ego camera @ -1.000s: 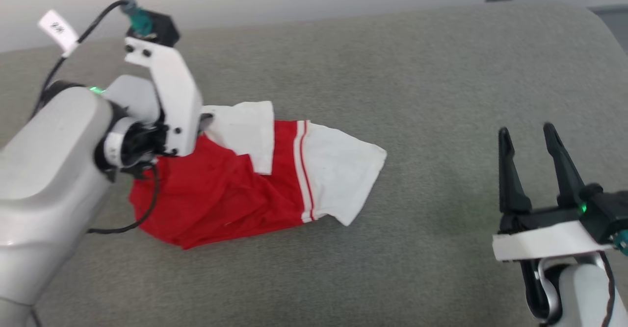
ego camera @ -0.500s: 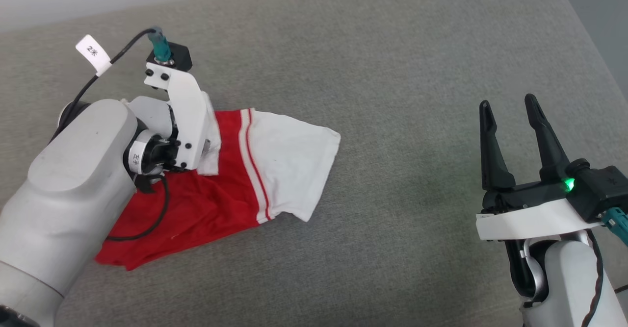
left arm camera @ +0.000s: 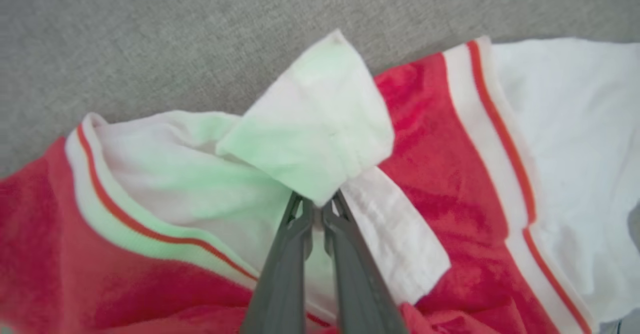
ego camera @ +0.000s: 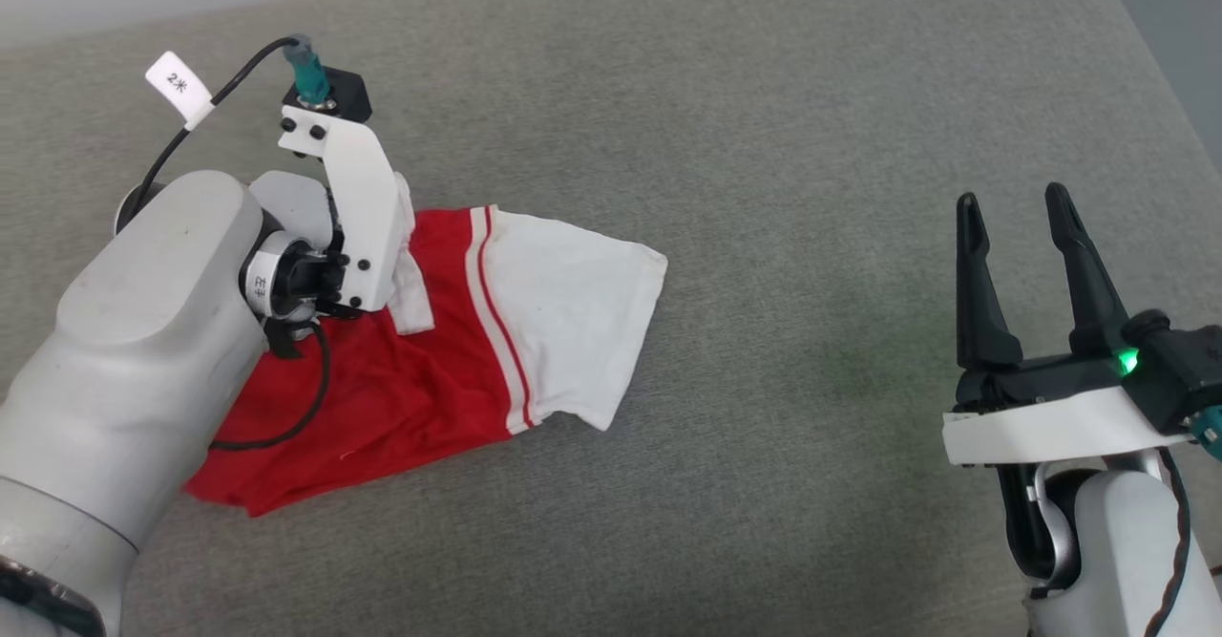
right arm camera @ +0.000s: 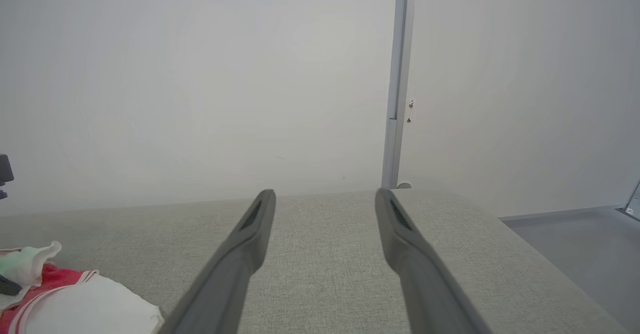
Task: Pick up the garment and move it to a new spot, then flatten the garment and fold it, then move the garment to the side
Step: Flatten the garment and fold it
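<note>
The garment (ego camera: 430, 389), a red shirt with white sleeves and striped trim, lies crumpled on the grey cloth surface (ego camera: 764, 140) at the left. In the left wrist view my left gripper (left arm camera: 316, 208) is shut, its tips pinching a folded white sleeve flap (left arm camera: 320, 133) of the garment (left arm camera: 435, 138). In the head view the white wrist mount (ego camera: 358, 207) covers those fingers. My right gripper (ego camera: 1012, 202) hovers open far to the right, well apart from the shirt, nothing between its fingers (right arm camera: 240, 264). A corner of the garment (right arm camera: 75, 309) shows at the right wrist view's lower left.
The surface's right edge (ego camera: 1146, 93) runs down the upper right, with grey floor beyond it. Behind the surface is a pale wall with a vertical metal post (right arm camera: 397, 98). A tagged black cable (ego camera: 177, 83) loops above my left wrist.
The head camera has shifted, so the whole picture has moved. My left wrist now sits over the folded white sleeve, hiding most of it. The right gripper stays open.
</note>
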Tool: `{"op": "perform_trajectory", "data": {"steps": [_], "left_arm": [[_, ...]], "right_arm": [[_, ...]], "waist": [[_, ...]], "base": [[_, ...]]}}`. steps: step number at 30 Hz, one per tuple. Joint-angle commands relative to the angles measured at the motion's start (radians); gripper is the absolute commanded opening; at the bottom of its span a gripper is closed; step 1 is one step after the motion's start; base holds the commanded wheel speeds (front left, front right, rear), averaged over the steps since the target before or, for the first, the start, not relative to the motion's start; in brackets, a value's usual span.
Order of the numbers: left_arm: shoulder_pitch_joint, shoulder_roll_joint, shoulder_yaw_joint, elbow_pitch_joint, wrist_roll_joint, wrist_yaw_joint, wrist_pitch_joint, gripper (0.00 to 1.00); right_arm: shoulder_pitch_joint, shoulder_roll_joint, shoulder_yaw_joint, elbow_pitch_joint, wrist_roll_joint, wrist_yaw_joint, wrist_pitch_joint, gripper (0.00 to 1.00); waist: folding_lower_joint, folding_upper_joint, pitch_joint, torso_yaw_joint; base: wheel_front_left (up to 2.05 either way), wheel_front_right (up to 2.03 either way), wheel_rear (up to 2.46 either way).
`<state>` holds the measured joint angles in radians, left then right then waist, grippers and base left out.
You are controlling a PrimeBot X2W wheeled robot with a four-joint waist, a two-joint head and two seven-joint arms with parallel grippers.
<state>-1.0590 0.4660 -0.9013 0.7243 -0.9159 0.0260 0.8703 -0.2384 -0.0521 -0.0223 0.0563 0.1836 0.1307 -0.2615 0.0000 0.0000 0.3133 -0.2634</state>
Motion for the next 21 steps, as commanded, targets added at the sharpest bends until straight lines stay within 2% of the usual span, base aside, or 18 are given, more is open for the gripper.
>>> {"op": "perform_trajectory", "data": {"steps": [1, 8, 13, 18, 19, 21], "left_arm": [[-0.010, -0.001, 0.003, -0.014, -0.005, -0.006, -0.005, 0.00], [-0.002, 0.024, 0.038, -0.096, -0.034, 0.014, -0.019, 0.00], [0.031, 0.083, 0.084, -0.211, -0.061, 0.050, -0.036, 0.00], [0.089, 0.140, 0.086, -0.303, -0.063, 0.072, -0.044, 0.00], [0.102, 0.142, 0.084, -0.310, -0.065, 0.075, -0.046, 0.10], [0.127, 0.141, 0.081, -0.310, -0.073, 0.083, -0.042, 0.00]], "right_arm": [[0.006, 0.002, -0.003, -0.001, -0.008, 0.000, -0.005, 1.00], [0.021, 0.001, -0.021, 0.001, -0.016, 0.000, -0.005, 1.00], [0.031, 0.002, -0.034, -0.001, -0.022, 0.000, -0.005, 1.00], [0.039, 0.002, -0.054, -0.003, -0.027, 0.000, -0.005, 1.00], [0.037, 0.001, -0.054, -0.003, -0.027, 0.000, -0.005, 1.00], [0.031, 0.001, -0.052, -0.002, -0.029, 0.000, -0.005, 1.00]], "waist": [[0.0000, 0.0000, -0.009, 0.013], [0.0000, 0.0000, -0.028, 0.047], [0.0000, 0.0000, -0.043, 0.077], [0.0000, 0.0000, -0.047, 0.112], [0.0000, 0.0000, -0.047, 0.117], [0.0000, 0.0000, -0.044, 0.124]], "base": [[0.00, 0.00, 0.00], [0.00, 0.00, 0.00], [0.00, 0.00, 0.00], [0.00, 0.00, 0.00], [0.00, 0.00, 0.00], [0.00, 0.00, 0.00]]}}
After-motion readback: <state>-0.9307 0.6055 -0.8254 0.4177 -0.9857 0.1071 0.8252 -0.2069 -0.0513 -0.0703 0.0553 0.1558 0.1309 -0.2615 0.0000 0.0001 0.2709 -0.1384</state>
